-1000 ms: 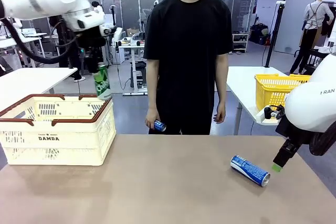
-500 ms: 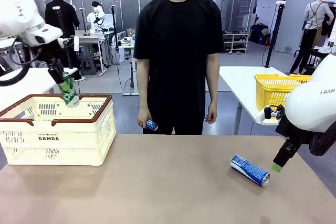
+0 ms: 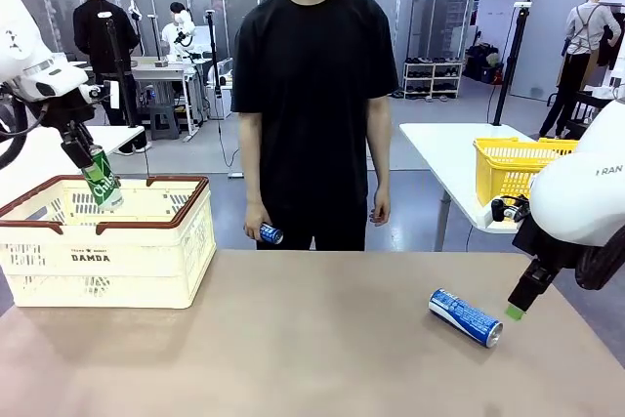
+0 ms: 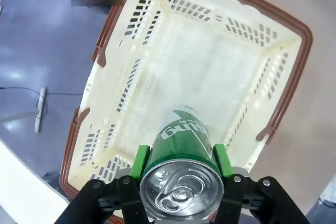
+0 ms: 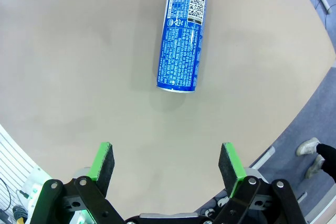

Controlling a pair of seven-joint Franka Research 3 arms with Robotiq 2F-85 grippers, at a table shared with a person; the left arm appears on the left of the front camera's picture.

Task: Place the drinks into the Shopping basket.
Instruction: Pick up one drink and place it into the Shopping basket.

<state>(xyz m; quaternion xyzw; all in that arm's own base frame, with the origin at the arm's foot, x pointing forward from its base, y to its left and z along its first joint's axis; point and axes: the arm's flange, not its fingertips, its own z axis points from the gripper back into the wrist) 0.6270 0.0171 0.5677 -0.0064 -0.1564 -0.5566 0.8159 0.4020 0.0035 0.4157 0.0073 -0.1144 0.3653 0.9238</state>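
My left gripper [image 3: 90,168] is shut on a green can [image 3: 102,179] with white lettering, held tilted over the far left part of the Shopping basket [image 3: 107,241]. The left wrist view looks down past the green can [image 4: 182,153] into the basket's bare cream floor [image 4: 194,72]. A blue can [image 3: 466,316] lies on its side on the table at the right, and my open right gripper [image 3: 518,305] hangs just right of it. Seen from the right wrist, the blue can [image 5: 182,39] lies beyond the gripper [image 5: 168,165], clear of its green pads. The person holds another blue can [image 3: 270,233] in one hand.
The person stands at the far edge of the table, centre. A yellow mesh basket [image 3: 518,165] sits on a white table at the back right. The brown tabletop [image 3: 312,339] between the basket and the blue can is bare.
My left arm has carried the green can leftward and lower, from the basket's right rim to over its far left part. The person has stepped slightly left. The right arm has not moved.
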